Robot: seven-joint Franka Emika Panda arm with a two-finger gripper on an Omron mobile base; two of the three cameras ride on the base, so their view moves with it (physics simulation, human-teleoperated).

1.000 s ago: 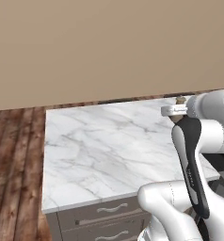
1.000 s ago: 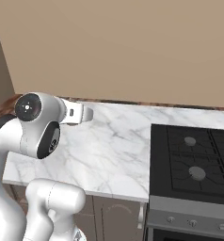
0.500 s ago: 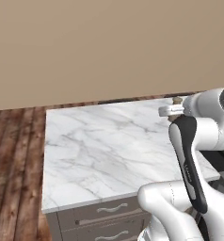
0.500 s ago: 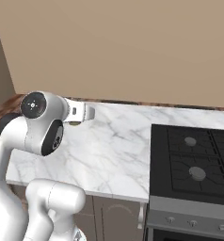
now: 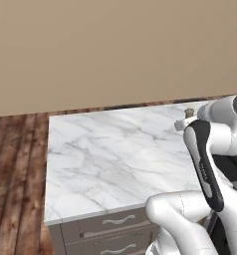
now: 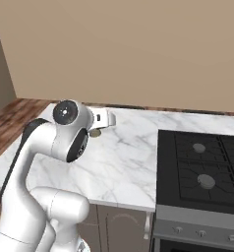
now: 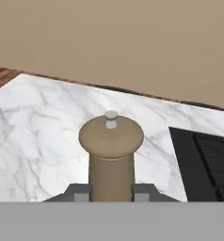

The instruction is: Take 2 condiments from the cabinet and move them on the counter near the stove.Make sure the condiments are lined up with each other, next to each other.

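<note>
Gripper (image 7: 111,190) clenched on the tan shaker (image 7: 111,155), holding it upright over the counter (image 5: 115,159), left of the stove (image 6: 202,170). Risk, as I judge it: letting go while it hangs above the marble could topple it and spoil the lineup.

Gripper (image 7: 111,192) apparently clamped, arm folded

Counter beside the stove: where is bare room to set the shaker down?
The counter is bare marble from its left edge to the stove. The crowded spot is under the gripper, shut on the shaker.
</note>
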